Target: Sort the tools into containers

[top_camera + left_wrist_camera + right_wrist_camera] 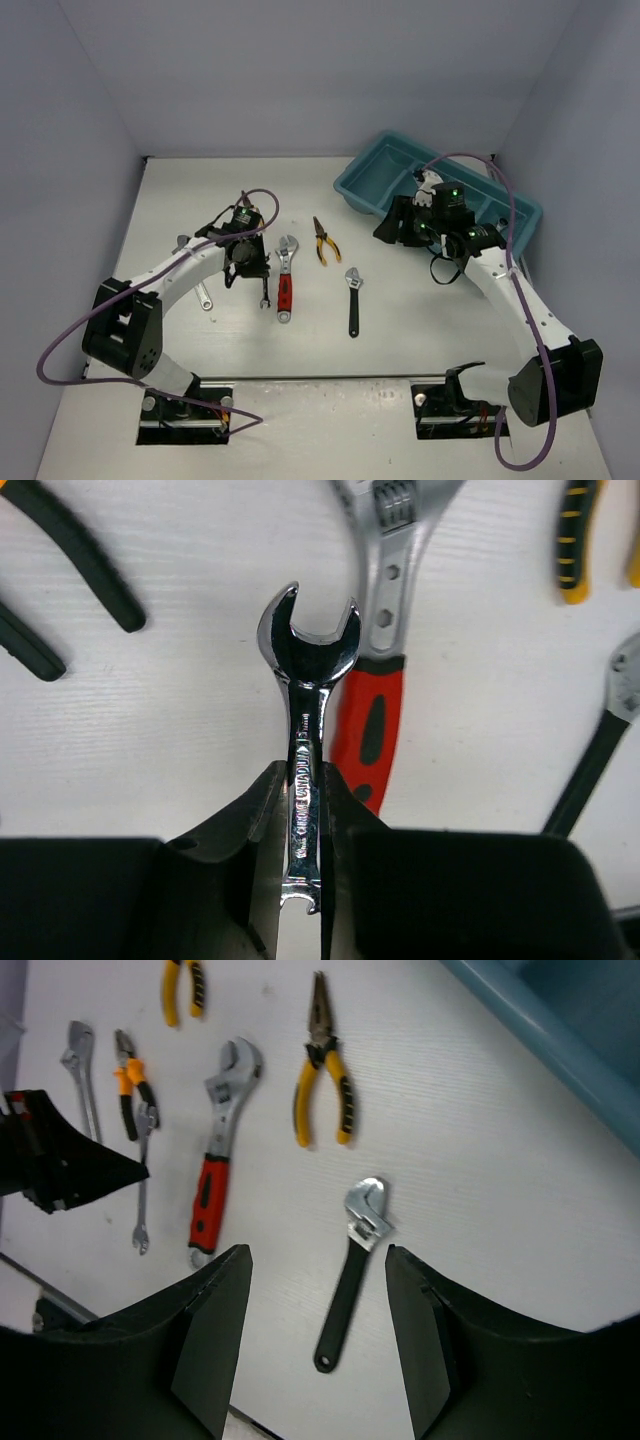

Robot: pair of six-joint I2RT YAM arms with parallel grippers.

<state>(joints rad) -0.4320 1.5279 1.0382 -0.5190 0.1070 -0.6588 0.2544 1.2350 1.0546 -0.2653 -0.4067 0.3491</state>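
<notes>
My left gripper (303, 810) is shut on the shank of a small silver open-end wrench (306, 675), whose open jaw end points away from me. From above, that gripper (250, 265) is left of the red-handled adjustable wrench (285, 285). The held wrench is off the table. My right gripper (318, 1330) stands open and holds nothing, high above the table, beyond and to the right of the black-handled adjustable wrench (350, 1280). It hovers at the near edge of the teal tray (370, 175). Yellow-handled pliers (324, 241) lie between the two arms.
Further tools lie under and around the left arm: a silver adjustable wrench (78, 1065), orange-handled pliers (128, 1090) and another yellow-handled pair (185, 985). The tray's rim (540, 1030) runs across the right wrist view's top right. Grey walls close in the table.
</notes>
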